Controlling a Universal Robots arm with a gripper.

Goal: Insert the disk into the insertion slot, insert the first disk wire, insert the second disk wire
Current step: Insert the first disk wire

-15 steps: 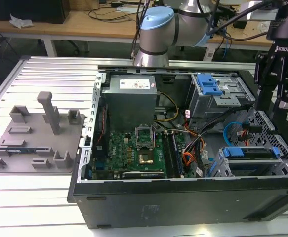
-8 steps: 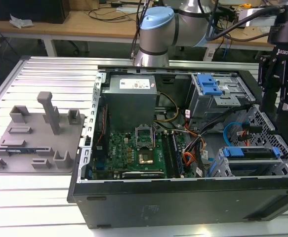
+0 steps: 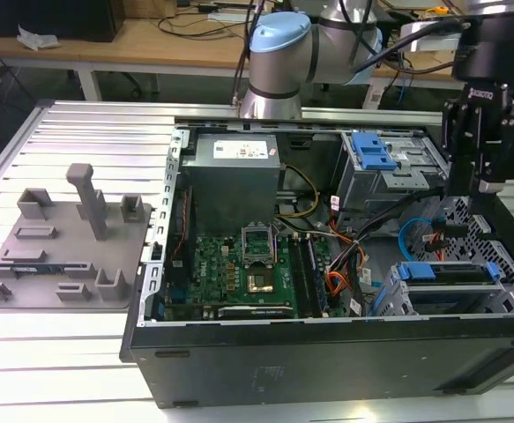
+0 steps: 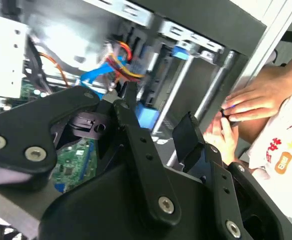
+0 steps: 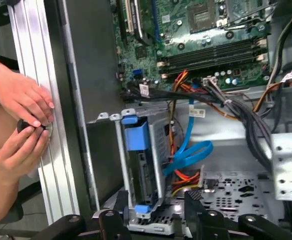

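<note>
The computer case (image 3: 327, 361) lies open on a ribbed metal table (image 3: 80, 141) in the exterior view. Inside the case are a grey power box (image 3: 234, 159), a green circuit board (image 3: 239, 264) and a grey bay with a blue latch (image 3: 376, 154). The slot (image 3: 393, 295) is in the case's corner toward the exterior view's right. The disk (image 3: 446, 273) sits in it, with its blue frame showing. The gripper (image 3: 487, 187) hangs above the case over that corner. Outside the case, at the exterior view's left, is a grey tray (image 3: 63, 264) of blocks.

In the second wrist view the gripper's two black fingers (image 4: 130, 120) stand apart with nothing between them. Beyond them, inside the case, a blue wire (image 4: 93, 75) runs beside red and yellow ones. A person's hands (image 4: 248, 102) rest outside the case.

In the first wrist view the disk fills the slot, and the blue wire loops just beside it inside the case. I cannot tell whether its end is plugged in. Outside the case, the hands pinch a small black part (image 5: 24, 125) against the table rail.
</note>
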